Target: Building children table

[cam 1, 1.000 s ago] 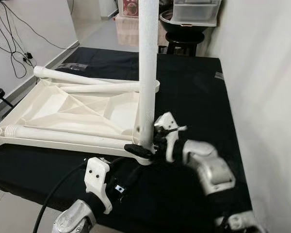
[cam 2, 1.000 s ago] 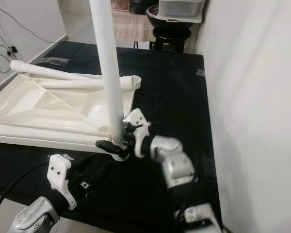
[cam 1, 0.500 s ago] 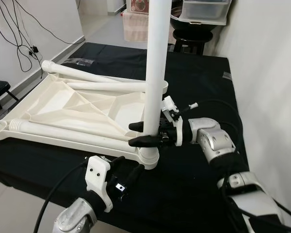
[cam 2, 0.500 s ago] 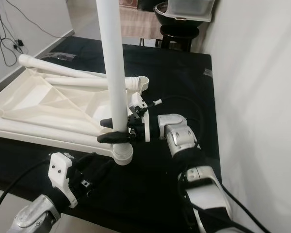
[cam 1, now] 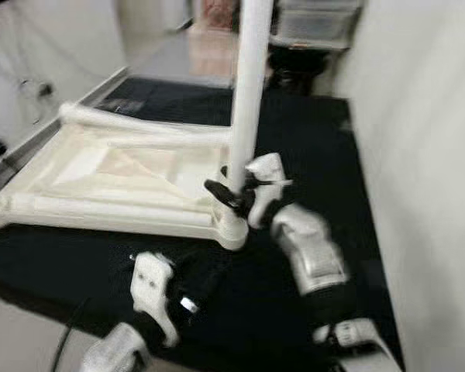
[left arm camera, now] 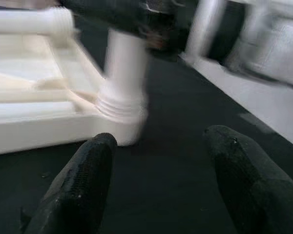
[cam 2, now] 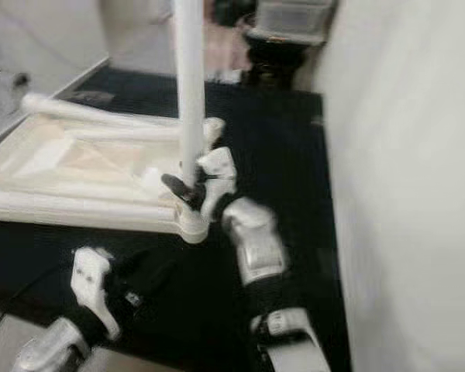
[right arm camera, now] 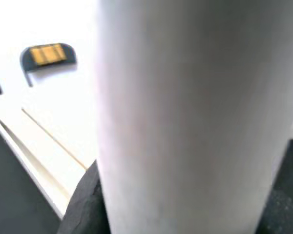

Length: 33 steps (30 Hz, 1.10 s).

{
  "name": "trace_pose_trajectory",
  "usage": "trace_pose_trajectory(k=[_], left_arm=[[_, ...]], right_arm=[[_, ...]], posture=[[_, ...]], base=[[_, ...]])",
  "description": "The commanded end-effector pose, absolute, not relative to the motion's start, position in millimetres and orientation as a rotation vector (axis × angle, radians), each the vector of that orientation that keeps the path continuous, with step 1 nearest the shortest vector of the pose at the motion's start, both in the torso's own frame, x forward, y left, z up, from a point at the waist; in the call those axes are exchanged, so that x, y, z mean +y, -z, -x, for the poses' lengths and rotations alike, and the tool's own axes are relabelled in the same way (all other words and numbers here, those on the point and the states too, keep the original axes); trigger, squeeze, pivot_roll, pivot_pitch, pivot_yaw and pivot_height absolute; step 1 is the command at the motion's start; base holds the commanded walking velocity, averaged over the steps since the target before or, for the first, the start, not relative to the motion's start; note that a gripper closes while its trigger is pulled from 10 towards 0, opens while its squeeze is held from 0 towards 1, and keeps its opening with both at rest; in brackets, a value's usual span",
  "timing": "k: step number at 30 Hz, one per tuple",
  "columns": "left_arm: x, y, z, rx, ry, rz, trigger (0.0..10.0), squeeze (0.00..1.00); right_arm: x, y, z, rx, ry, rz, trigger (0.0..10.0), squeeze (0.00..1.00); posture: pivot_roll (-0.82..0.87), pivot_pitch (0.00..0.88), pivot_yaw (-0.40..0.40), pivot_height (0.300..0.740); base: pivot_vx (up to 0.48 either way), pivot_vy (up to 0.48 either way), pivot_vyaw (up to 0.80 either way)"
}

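Observation:
A white children's table top (cam 1: 101,174) lies upside down on the black-covered table. One white leg (cam 1: 246,101) stands upright in its near right corner socket (cam 1: 232,229). My right gripper (cam 1: 231,194) is shut on this leg just above the socket; in the right wrist view the leg (right arm camera: 185,122) is pressed close against a black finger (right arm camera: 85,204). My left gripper (left arm camera: 158,146) is open and holds nothing, low over the black cloth just in front of the socket (left arm camera: 119,105). Three loose legs (cam 1: 139,124) (cam 1: 101,209) lie across the table top.
A white wall (cam 1: 426,155) runs close along the right side of the table. A black stool with plastic bins (cam 1: 302,39) stands behind the far edge. The table's front edge drops to pale floor (cam 1: 15,333) at the lower left. All views are motion-blurred.
My right wrist has swung round the upright leg, from level fingers to a slanted hold, its arm now bent closer in. The head view has shifted and blurred. The left arm has hardly moved.

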<state>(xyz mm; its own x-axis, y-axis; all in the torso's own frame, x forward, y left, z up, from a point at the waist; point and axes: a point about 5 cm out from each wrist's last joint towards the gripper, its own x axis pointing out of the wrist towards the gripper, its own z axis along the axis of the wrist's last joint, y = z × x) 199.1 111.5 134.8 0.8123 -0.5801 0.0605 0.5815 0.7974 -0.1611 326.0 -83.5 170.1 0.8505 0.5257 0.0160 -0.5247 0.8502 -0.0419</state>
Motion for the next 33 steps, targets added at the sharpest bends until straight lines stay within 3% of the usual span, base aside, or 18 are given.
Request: trace_pose_trajectory(k=[1,2,6,7,8,9,10,11,16,17,19,20,21,23,31,32,33], left_arm=[[116,-132,-200,0.013,0.611,0.170,10.0,0.00],[118,-131,-201,0.010,0.602,0.175,10.0,0.00],[118,-131,-204,0.013,0.615,0.177,10.0,0.00],[117,-132,-204,0.013,0.621,0.170,10.0,0.00],[118,-132,-204,0.009,0.609,0.168,10.0,0.00],[118,-132,-204,0.004,0.599,0.166,10.0,0.00],[118,-132,-204,0.004,0.599,0.166,10.0,0.00],[118,-132,-205,0.002,0.593,0.166,10.0,0.00],[118,-132,-206,0.002,0.593,0.163,10.0,0.00],[118,-132,-207,0.002,0.594,0.164,10.0,0.00],[118,-132,-207,0.002,0.594,0.164,10.0,0.00],[117,-132,-207,0.003,0.598,0.167,10.0,0.00],[117,-132,-207,0.003,0.598,0.167,10.0,0.00],[116,-131,-208,0.003,0.600,0.171,10.0,0.00],[115,-131,-207,0.003,0.598,0.172,10.0,0.00],[114,-131,-207,0.003,0.598,0.172,10.0,0.00],[114,-131,-207,0.003,0.597,0.173,10.0,0.00]], right_arm=[[-87,-148,-320,0.120,-0.533,0.050,0.0,0.00],[-84,-147,-316,0.152,-0.647,0.023,0.0,0.00],[-91,-141,-323,0.173,-0.659,0.038,0.0,0.00],[-92,-139,-325,0.173,-0.632,0.063,4.2,0.00],[-89,-143,-325,0.149,-0.664,0.043,10.0,0.00],[-86,-146,-324,0.131,-0.673,0.037,10.0,0.59],[-86,-146,-324,0.131,-0.673,0.037,10.0,0.59],[-81,-148,-324,0.124,-0.732,0.024,10.0,1.00],[-70,-157,-322,0.123,-0.889,-0.012,10.0,1.00],[-69,-162,-323,0.104,-0.966,0.015,10.0,0.00],[-69,-162,-323,0.104,-0.966,0.015,10.0,0.00],[-70,-178,-324,0.048,-1.262,0.038,10.0,0.00],[-70,-178,-324,0.048,-1.262,0.038,10.0,0.00],[-73,-190,-331,0.019,-1.440,0.072,10.0,0.00],[-76,-197,-341,0.065,-1.562,0.062,10.0,0.00],[-76,-197,-343,0.080,-1.569,0.049,4.2,0.00],[-79,-195,-346,0.098,-1.567,0.028,0.0,0.00]], posture=[[-0.02,0.128,0.001,0.740],[-0.05,0.102,0.013,0.740],[-0.01,0.115,-0.010,0.740],[-0.02,0.102,-0.008,0.740],[-0.01,0.106,-0.012,0.740],[-0.01,0.106,-0.012,0.740],[-0.01,0.106,-0.012,0.740],[-0.01,0.098,-0.014,0.740],[0.00,0.097,-0.015,0.740],[0.00,0.089,-0.015,0.740],[0.00,0.089,-0.015,0.740],[0.00,0.083,-0.019,0.740],[0.00,0.083,-0.019,0.740],[0.00,0.080,-0.022,0.740],[0.01,0.078,-0.027,0.740],[0.02,0.079,-0.026,0.740],[0.02,0.082,-0.028,0.740]], base=[[0.000,0.000,0.00],[0.000,0.000,0.00],[0.000,0.000,0.00],[0.000,0.000,0.00],[0.000,0.000,0.00],[0.000,0.000,0.00],[0.000,0.000,0.00],[0.000,0.000,0.00],[0.000,0.000,0.00],[0.000,0.000,0.00],[0.000,0.000,0.00],[0.000,0.000,0.00],[0.000,0.000,0.00],[0.000,0.000,0.00],[0.000,0.000,0.00],[0.000,0.000,0.00],[0.000,0.000,0.00]])
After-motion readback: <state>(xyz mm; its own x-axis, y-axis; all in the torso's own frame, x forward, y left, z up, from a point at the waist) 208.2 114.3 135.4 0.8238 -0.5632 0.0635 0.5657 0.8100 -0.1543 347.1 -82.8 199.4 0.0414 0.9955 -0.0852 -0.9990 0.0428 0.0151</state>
